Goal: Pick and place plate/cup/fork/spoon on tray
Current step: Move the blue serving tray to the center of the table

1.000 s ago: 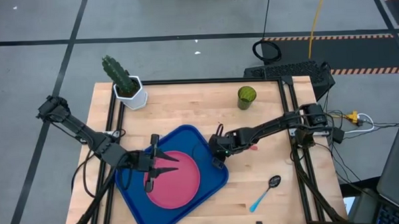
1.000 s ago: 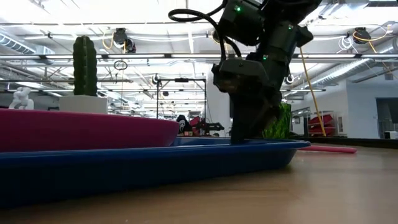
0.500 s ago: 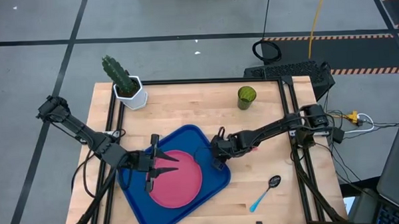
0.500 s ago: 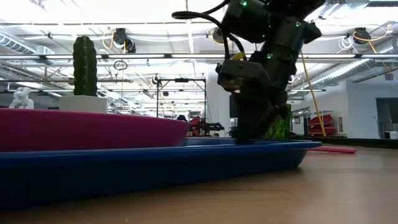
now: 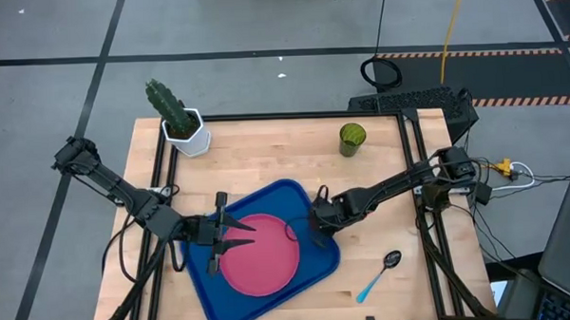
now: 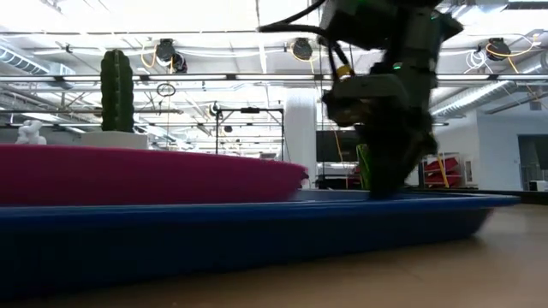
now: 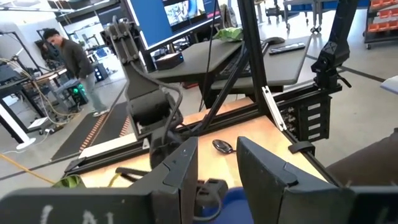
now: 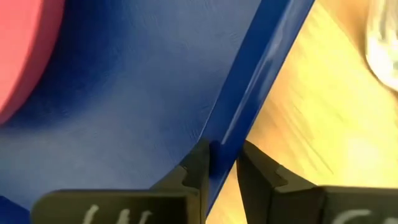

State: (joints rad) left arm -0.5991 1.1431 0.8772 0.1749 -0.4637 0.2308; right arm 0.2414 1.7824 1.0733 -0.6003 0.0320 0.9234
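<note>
- We see the large rectangular blue plastic tray [image 5: 319,259] lying skewed on the pale wooden counter [image 5: 266,156], toward its front edge.
- The round flat pink-red plastic plate [image 5: 260,255] lies inside the tray.
- The right gripper [image 8: 222,160] is clamped on the tray's raised rim, one finger inside the wall and one outside; from above it sits at the tray's right edge [image 5: 322,219].
- The left gripper [image 5: 240,236] hovers over the plate's left part with its fingers spread apart.
- The small spoon with a dark metal bowl and light blue plastic handle [image 5: 378,275] lies on the counter right of the tray, apart from it.
- The small olive-green translucent tumbler [image 5: 352,138] stands upright near the counter's far right.
- A white hexagonal pot holding a green cactus [image 5: 176,116] stands at the far left corner.
- We cannot find the fork.
</note>
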